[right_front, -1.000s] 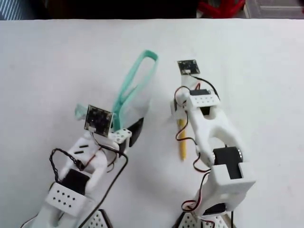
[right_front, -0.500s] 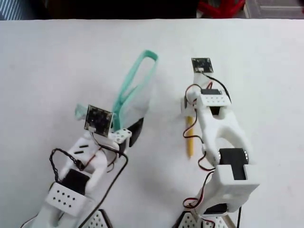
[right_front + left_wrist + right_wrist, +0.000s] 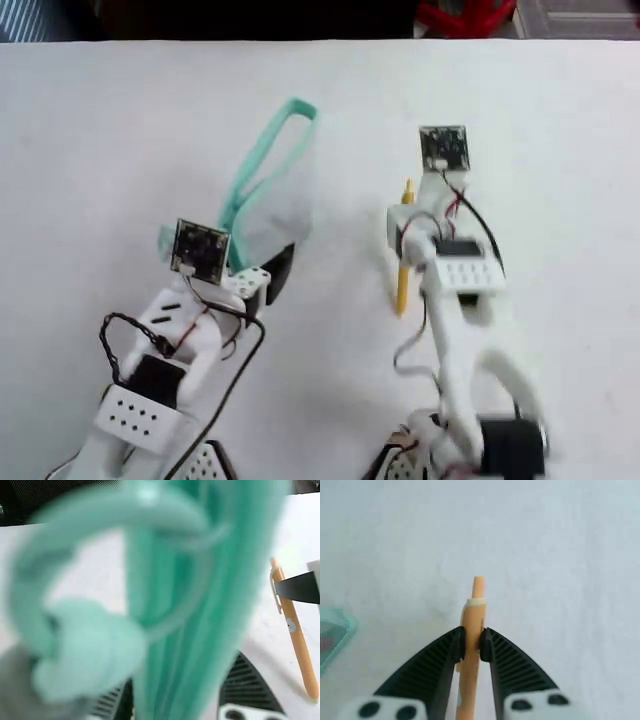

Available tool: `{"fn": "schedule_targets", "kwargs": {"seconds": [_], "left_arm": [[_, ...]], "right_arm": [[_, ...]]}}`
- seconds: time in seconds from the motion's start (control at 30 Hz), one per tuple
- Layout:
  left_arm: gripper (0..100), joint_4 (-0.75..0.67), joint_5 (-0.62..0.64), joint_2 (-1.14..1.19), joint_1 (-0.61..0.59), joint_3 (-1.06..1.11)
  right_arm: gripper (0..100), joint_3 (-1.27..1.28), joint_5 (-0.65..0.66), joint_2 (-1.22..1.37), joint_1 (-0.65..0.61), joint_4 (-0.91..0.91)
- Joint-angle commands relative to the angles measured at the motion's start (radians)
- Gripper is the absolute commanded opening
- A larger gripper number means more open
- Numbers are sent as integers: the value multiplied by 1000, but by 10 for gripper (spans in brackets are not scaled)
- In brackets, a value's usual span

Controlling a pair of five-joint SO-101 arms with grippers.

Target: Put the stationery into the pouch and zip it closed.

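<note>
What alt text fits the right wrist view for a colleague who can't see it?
The right gripper, black and ribbed, is shut on a slim orange plastic pen whose clip end points away over the white table. A corner of the teal-edged translucent pouch lies nearby.

The high view looks down over the white worktop (image 3: 100,120). The left wrist camera sits close against the teal pouch (image 3: 200,605); the right looks along its jaws. All share the orange pen (image 3: 403,270).
</note>
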Motion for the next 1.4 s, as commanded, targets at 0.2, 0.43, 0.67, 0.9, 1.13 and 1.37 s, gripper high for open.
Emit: {"fn": "schedule_targets", "kwargs": {"seconds": [0.2, 0.43, 0.67, 0.9, 1.13, 1.37], "left_arm": [[229, -21, -3, 10, -5, -11], [229, -21, -3, 10, -7, -11], [229, -21, -3, 10, -8, -9], [229, -21, -3, 10, -10, -9], [229, -21, -3, 10, -4, -8], [229, -21, -5, 10, -4, -8]], "right_arm": [[17, 377, 5, -685, -51, -139], [17, 420, 5, -974, -48, 10], [18, 500, 5, -1067, -94, 7], [18, 585, 2, -1178, -53, -70], [17, 588, 2, -1346, -76, -77], [17, 338, 5, -1294, -200, -82]]}}
